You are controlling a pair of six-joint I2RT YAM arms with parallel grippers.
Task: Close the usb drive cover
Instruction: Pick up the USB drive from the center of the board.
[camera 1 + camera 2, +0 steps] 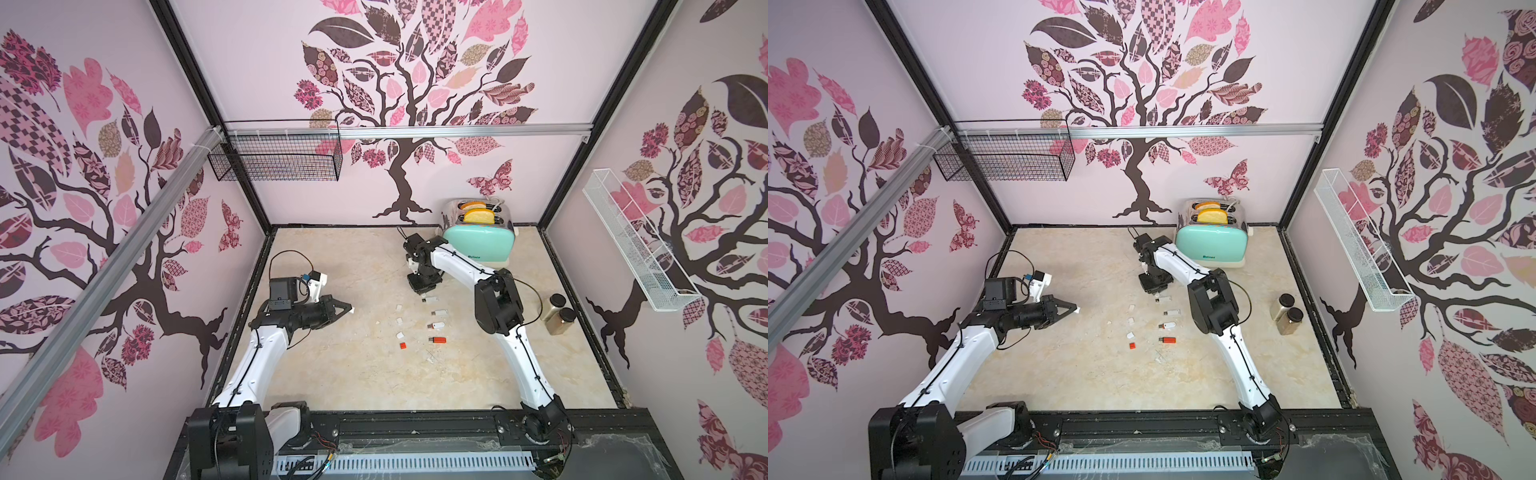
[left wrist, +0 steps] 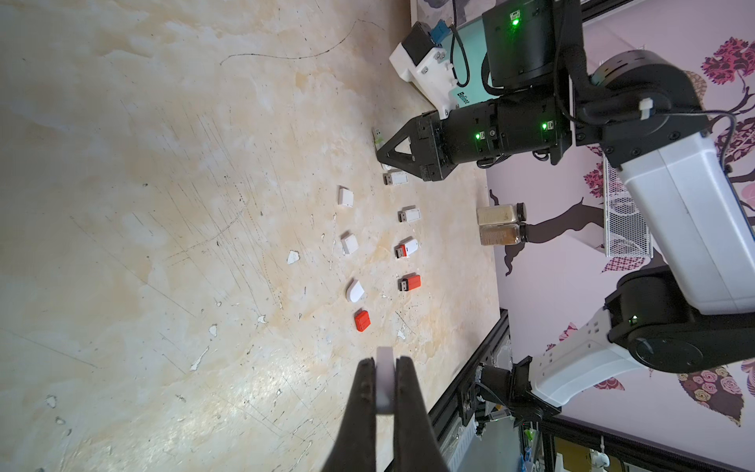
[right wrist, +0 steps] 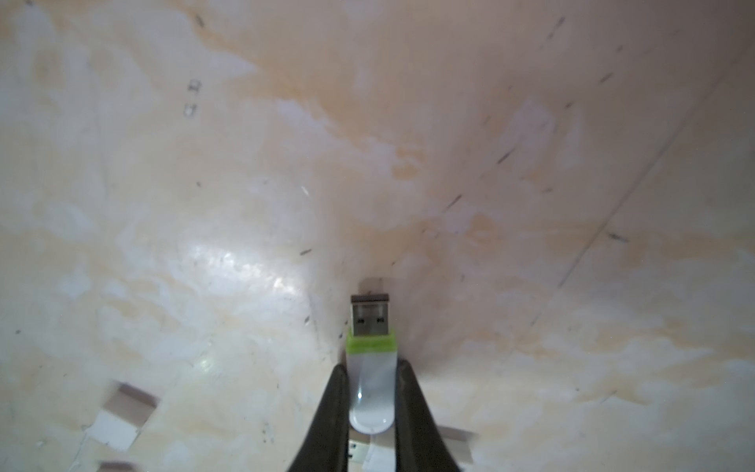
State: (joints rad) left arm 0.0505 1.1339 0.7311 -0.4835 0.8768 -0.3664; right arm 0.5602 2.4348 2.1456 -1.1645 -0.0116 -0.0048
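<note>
My right gripper [image 3: 371,367] is shut on a white usb drive [image 3: 371,392] with a green band; its bare metal plug sticks out past the fingertips, close over the table. In both top views the right gripper [image 1: 422,286] points down at the far end of a row of drives. My left gripper [image 2: 385,361] is shut on a small white cover [image 2: 385,384], held in the air at the left [image 1: 349,309]. The two grippers are well apart.
On the table lie three more uncapped drives [image 1: 439,311] and a red one [image 1: 438,340], with loose white covers [image 1: 400,321] and a red cover [image 1: 402,345] beside them. A mint toaster [image 1: 478,245] stands behind, and two spice jars [image 1: 559,313] to the right.
</note>
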